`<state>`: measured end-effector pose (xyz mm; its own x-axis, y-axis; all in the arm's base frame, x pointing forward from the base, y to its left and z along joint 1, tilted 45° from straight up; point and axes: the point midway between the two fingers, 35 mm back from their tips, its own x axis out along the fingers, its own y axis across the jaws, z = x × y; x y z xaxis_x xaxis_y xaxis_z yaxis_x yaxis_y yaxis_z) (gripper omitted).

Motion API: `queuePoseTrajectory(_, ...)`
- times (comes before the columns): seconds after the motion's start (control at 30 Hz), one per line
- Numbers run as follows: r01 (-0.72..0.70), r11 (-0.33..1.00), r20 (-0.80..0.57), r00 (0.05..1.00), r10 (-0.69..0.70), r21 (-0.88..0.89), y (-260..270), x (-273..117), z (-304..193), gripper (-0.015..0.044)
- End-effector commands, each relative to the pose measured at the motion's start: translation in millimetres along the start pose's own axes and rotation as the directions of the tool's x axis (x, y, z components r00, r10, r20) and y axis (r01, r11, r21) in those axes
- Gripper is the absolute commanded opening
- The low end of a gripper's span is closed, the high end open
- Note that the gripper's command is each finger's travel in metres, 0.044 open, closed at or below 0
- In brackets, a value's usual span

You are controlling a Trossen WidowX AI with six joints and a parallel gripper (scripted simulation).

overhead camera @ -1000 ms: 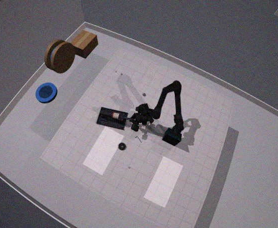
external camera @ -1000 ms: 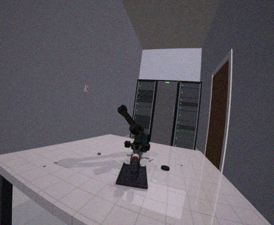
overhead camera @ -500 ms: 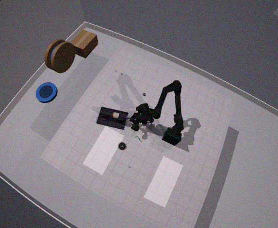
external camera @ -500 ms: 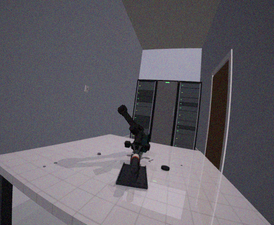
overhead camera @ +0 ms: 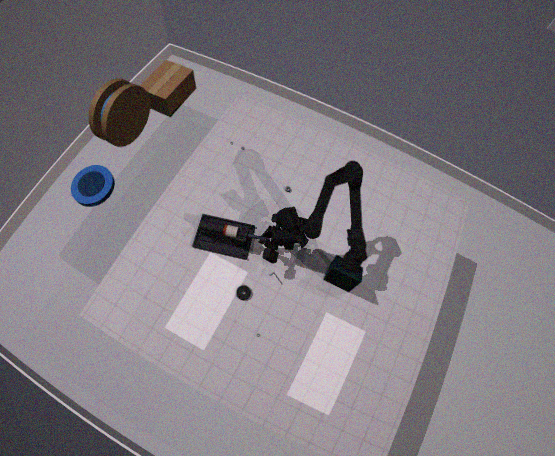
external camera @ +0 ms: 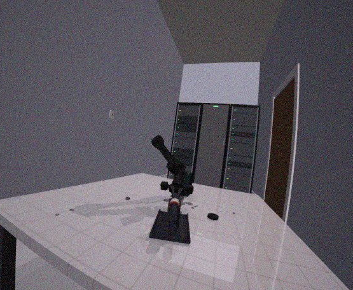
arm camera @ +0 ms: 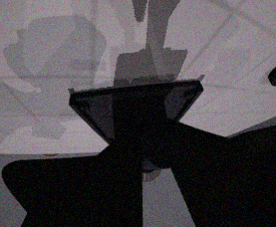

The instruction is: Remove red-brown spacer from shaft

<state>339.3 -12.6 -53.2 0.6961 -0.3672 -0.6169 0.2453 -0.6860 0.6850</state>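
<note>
A black base tray point(overhead camera: 204, 245) point(external camera: 186, 236) point(arm camera: 181, 107) carries the dark housing block point(overhead camera: 215, 229) point(external camera: 173, 217), which is hard to make out against it. The red-brown spacer point(overhead camera: 225, 229) point(external camera: 174, 203) is beside the block, up off the table. A white spacer point(overhead camera: 232, 231) point(external camera: 175, 200) sits against it on the gripper's side. The dark shaft point(overhead camera: 256, 236) runs from there to my gripper point(overhead camera: 264, 238). My gripper is shut on the shaft's outer end, to the right of the tray in the top view. In the wrist view the dark fingers hide most of the shaft and spacers.
A black round disc point(overhead camera: 246, 292) point(external camera: 212, 216) and a small bent piece point(overhead camera: 276, 277) lie near the tray. A small dark ring point(overhead camera: 288, 189) point(external camera: 127, 198) lies on the other side. A blue ring point(overhead camera: 78, 187), a wooden spool point(overhead camera: 127, 115) and a wooden block point(overhead camera: 175, 90) stand farther off.
</note>
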Motion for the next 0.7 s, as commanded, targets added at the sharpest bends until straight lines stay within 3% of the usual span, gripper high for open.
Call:
queuePoseTrajectory(0.0, 0.002, 1.000, -0.001, 1.000, -0.002, -0.004, -0.5, -1.1, 0.8, 0.0000)
queuePoseTrajectory(0.67, 0.002, 1.000, -0.001, 1.000, -0.002, -0.004, -0.5, -2.7, 2.4, 0.0000)
